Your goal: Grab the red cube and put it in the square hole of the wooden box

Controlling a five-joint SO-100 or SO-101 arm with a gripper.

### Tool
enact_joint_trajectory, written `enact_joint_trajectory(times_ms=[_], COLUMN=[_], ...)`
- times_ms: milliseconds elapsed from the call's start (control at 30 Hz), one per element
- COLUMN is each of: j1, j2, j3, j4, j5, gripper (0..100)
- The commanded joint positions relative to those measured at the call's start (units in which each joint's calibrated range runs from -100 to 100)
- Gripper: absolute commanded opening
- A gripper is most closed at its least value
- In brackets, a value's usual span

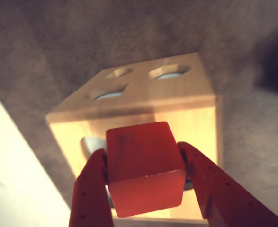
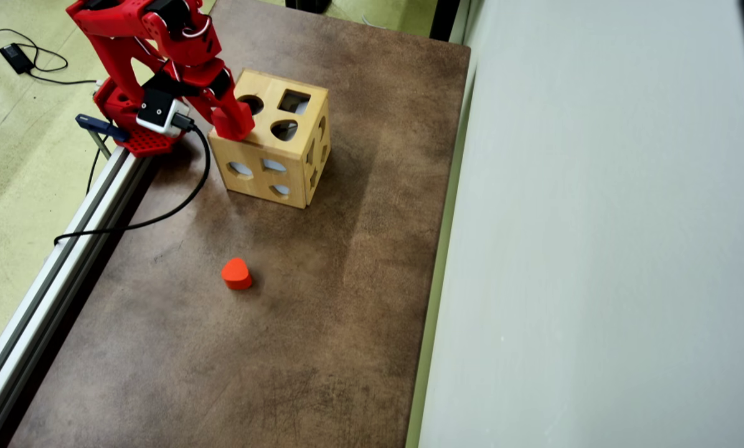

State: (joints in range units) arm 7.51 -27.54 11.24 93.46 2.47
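Two red fingers pinch the red cube between them, held in the air above the wooden box. The carrying step is under way; next it likely must travel beyond the fingers to the square hole on top. Far off, a heart block lies on the table, no obstacle.

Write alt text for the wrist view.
The gripper holds the red cube between its red jaws, close in front of the wooden box. Three cutouts show in the box's far face. Brown tabletop lies behind.
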Motion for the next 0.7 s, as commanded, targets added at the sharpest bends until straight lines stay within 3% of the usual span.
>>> enact_joint_trajectory(times_ms=[0, 667], j1=[-3.4, -15.0], j2=[2.9, 18.4], j3=[-4.4, -15.6], j4=[-1.4, -3.8], j5=[-2.1, -7.4], gripper=[2, 2])
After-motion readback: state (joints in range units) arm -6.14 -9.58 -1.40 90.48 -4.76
